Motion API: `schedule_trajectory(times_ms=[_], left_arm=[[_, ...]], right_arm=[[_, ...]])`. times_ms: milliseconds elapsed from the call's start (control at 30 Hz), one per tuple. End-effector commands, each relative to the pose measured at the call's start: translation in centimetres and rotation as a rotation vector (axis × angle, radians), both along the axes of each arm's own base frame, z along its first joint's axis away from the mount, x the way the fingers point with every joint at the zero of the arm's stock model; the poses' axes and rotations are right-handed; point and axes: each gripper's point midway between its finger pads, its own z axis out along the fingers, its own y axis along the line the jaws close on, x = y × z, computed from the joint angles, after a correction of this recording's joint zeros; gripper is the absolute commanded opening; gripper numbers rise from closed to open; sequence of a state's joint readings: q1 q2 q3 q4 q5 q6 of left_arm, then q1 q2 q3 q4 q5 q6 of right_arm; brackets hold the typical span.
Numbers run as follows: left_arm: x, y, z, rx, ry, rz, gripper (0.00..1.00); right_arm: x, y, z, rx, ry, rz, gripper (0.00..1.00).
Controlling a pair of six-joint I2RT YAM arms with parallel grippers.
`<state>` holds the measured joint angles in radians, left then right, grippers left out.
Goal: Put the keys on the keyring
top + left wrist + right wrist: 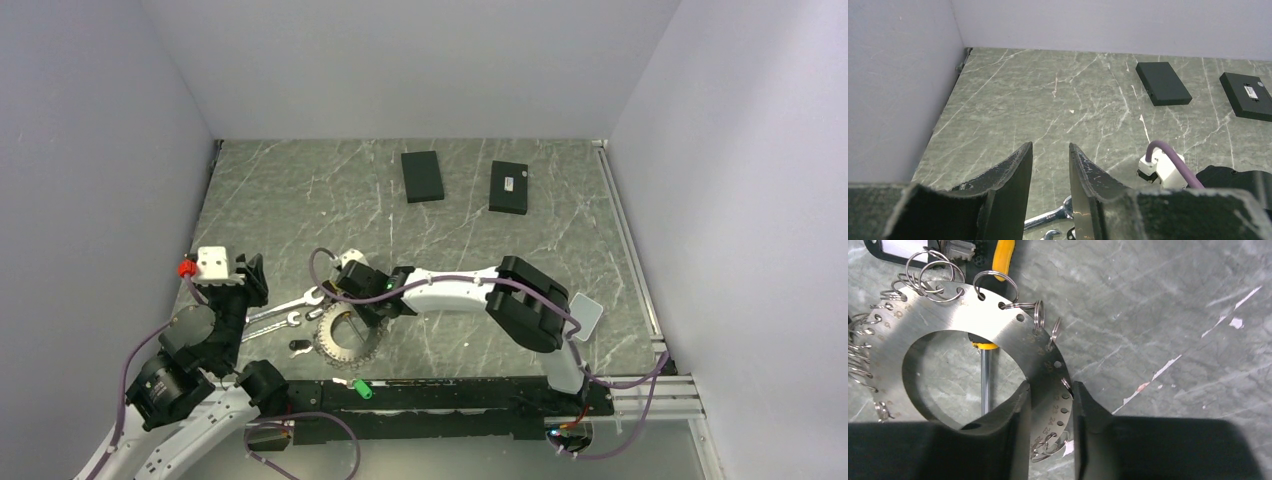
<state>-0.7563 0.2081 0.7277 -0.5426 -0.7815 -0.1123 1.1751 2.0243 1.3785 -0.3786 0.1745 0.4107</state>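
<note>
Near edge of the bench (440, 250): the keyring (993, 322) lies just ahead of the arm bases, left of centre. Up close it's a flat steel ring plate with numbered holes round the rim, many of them carrying small wire split rings (933, 272) (the "teeth" in the top view). I can't make out any keys on it from the wrist view. There's a small dark piece (298, 347) just left of the plate, possibly a loose key, too small to tell.

Right hand (1050, 395) is clamped across the plate's band, one finger inside the centre hole and one outside. Both edges look in contact, as far as I can see. The screwdriver (985, 385) shaft runs under the plate, so I'd expect it to rock.

Step, my read: right moves the plate off the screwdriver, left waits. To do it well:
- Pinch firm on the bare stretch of band; one split ring sits just beside the outer finger.
- Get the plate off the shaft before tilting it.

Two wrenches (1048, 218) sit between the plate and the left hand (1050, 146), which hovers released with nothing between its fingers. That narrow gap suits a thin part. Approach so as to miss the wrenches.

Far end: two black boxes (422, 176), well apart from the work.
</note>
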Motion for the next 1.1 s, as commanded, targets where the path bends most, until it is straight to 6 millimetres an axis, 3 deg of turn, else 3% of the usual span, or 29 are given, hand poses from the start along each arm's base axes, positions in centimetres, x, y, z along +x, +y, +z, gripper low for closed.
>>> schedule_trajectory(times_ms=[0, 67, 200, 433, 633, 833, 1067], left_arm=[[0.3, -0.3, 0.4, 0.002, -0.01, -0.005, 0.39], [0.3, -0.3, 0.3, 0.003, -0.01, -0.004, 0.38], [0.3, -0.3, 0.3, 0.004, -0.009, -0.003, 0.38], [0.4, -0.3, 0.3, 0.009, -0.005, -0.001, 0.38], [0.4, -0.3, 0.2, 0.012, -0.004, 0.001, 0.38], [0.5, -0.3, 0.2, 0.017, -0.003, 0.005, 0.39], [0.5, -0.2, 0.2, 0.017, -0.001, 0.006, 0.38]], right_arm=[[0.4, -1.8, -3.4, -0.128, -0.056, -0.008, 0.18], [0.8, -2.0, -3.0, -0.119, -0.084, -0.018, 0.12], [2.1, -2.1, -0.3, -0.07, -0.173, -0.049, 0.0], [4.2, -2.7, 7.1, 0.041, -0.361, -0.073, 0.0], [4.6, -3.4, 12.6, 0.13, -0.463, -0.067, 0.0], [4.7, -4.3, 16.8, 0.178, -0.555, -0.042, 0.0], [5.6, -5.8, 20.2, 0.155, -0.663, -0.039, 0.0]])
